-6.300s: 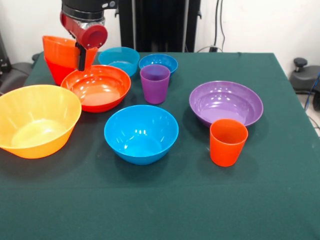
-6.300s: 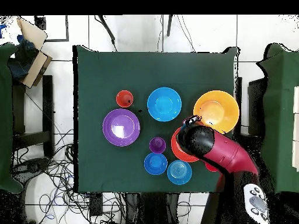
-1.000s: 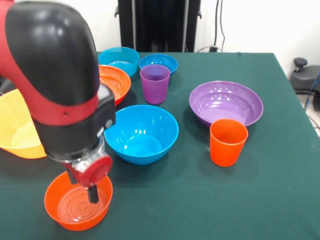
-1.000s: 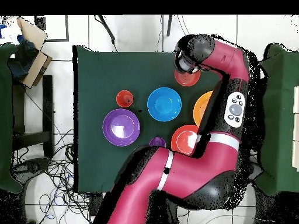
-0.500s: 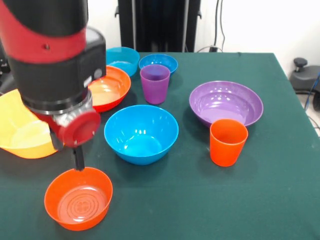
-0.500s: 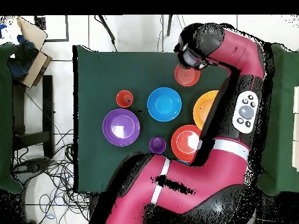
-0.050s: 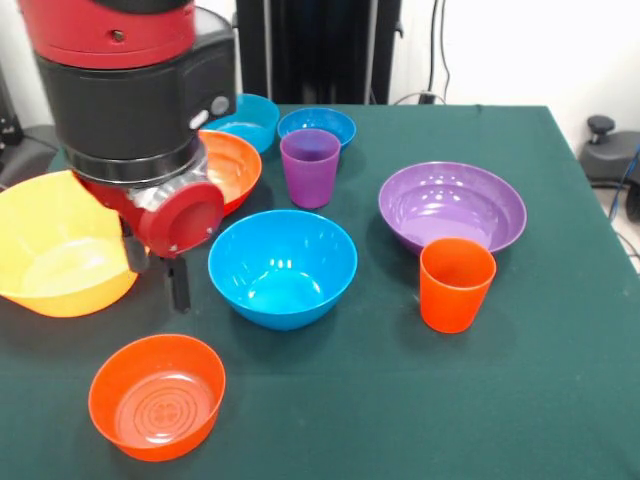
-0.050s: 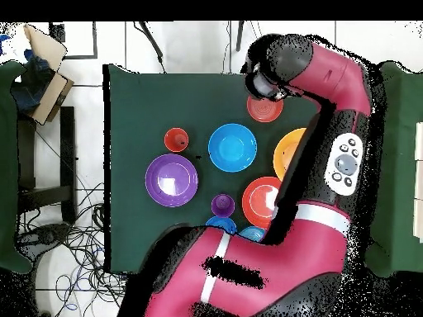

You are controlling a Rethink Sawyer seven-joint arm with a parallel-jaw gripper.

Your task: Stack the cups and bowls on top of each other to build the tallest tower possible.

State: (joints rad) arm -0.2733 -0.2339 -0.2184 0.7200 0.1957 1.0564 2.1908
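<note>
Front view puts the small orange bowl (image 7: 157, 396) at the lower left of the frame, upright on the green worktop (image 7: 420, 410) and holding nothing. Half a second ago the claw (image 7: 156, 270) hung just over this bowl's far rim; now it has lifted clear and sits higher in the frame, with a gap of green cloth between its tips and the bowl. One dark finger (image 7: 179, 283) points straight down; how far the claw is open cannot be told, and nothing hangs from it.

Above the bowl, at the left edge, stands the large yellow-orange bowl (image 7: 50, 250), empty, partly behind the arm (image 7: 135, 90). The medium blue bowl (image 7: 283, 266) sits mid-frame, empty. To its right the orange cup (image 7: 457, 284) stands upright, just in front of the wide purple bowl (image 7: 452, 206). Farther up are the large orange-red bowl (image 7: 232, 165), half hidden by the arm, and the purple cup (image 7: 310, 166), upright. At the top lie the small teal bowl (image 7: 250, 117) and the small blue bowl (image 7: 317, 124). Every container in sight is empty and nothing is stacked. No writing can be read.

Overhead, the arm (image 8: 330, 124) bends across the worktop (image 8: 165, 99) to the orange bowl (image 8: 266, 108).
</note>
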